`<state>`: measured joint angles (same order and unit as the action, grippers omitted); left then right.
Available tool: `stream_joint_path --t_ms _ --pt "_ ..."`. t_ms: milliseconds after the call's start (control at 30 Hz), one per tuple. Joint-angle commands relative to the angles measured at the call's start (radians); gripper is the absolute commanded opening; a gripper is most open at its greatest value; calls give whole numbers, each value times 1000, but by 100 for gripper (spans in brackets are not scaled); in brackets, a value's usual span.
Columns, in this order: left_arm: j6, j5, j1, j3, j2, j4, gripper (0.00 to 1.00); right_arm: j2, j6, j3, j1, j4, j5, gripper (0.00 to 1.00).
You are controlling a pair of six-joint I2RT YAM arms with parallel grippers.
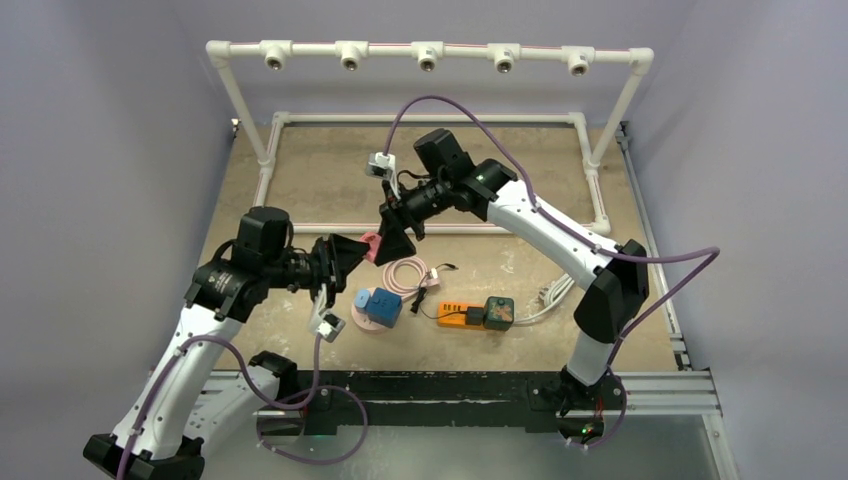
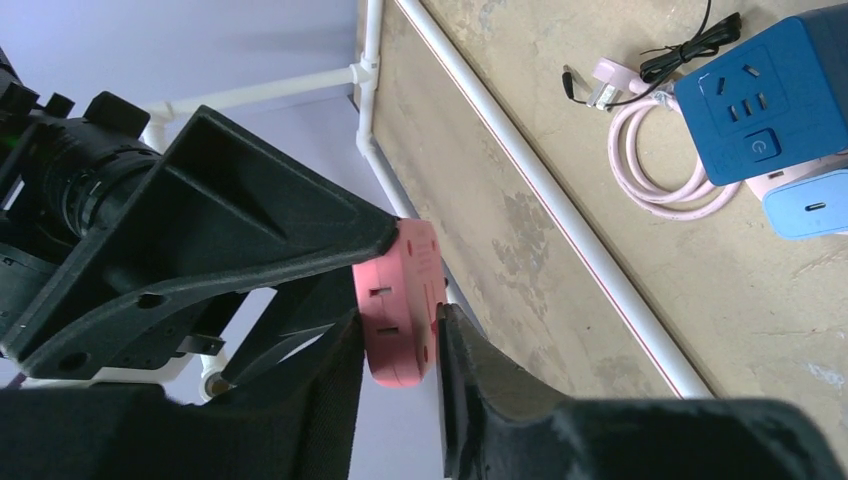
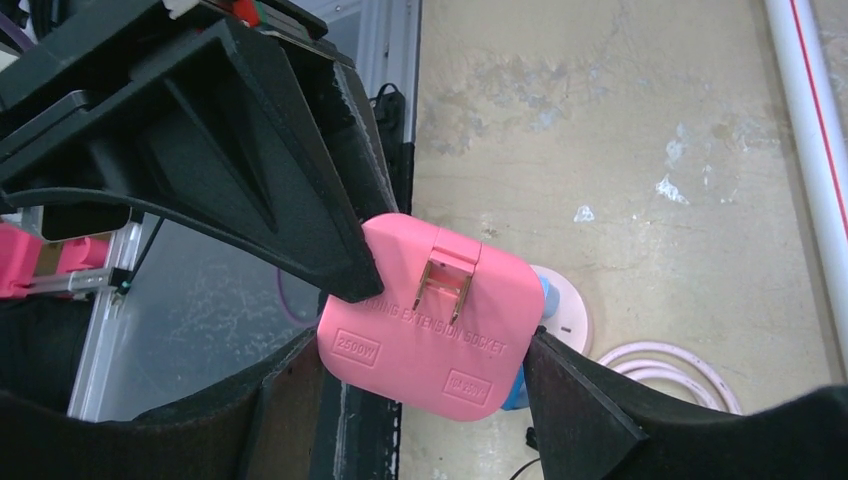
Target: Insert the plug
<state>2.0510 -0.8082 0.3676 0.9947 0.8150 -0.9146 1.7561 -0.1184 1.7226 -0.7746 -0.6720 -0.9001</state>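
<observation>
Above the table [image 1: 330,170], left end effector [image 2: 400,320] and right end effector [image 3: 428,348] clamp pink adapter [image 3: 395,300].

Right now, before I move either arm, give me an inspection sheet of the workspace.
Surface: tan board, stained and scuffed.
Job's things: pink adapter, brass prongs showing, held off the board; orange power strip and blue cube socket on the board's near side.
Clutter: teal adapter at the strip's right end; light-blue charger beside the cube.
Grippers: left gripper and right gripper both shut on the pink adapter.
Cables: pink coiled cable, short black lead, white cord by the strip, purple arm cables.
Surroundings: white pipe frame, grey walls.
</observation>
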Motion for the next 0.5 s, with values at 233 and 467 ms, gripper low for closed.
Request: stream_joint_path --t_ms 233,467 --pt "67 -38 -1 -45 -58 116 0 -25 20 6 -17 53 8 58" --pt "-17 7 -1 -247 -202 484 0 -158 208 -195 44 297 -50 73"
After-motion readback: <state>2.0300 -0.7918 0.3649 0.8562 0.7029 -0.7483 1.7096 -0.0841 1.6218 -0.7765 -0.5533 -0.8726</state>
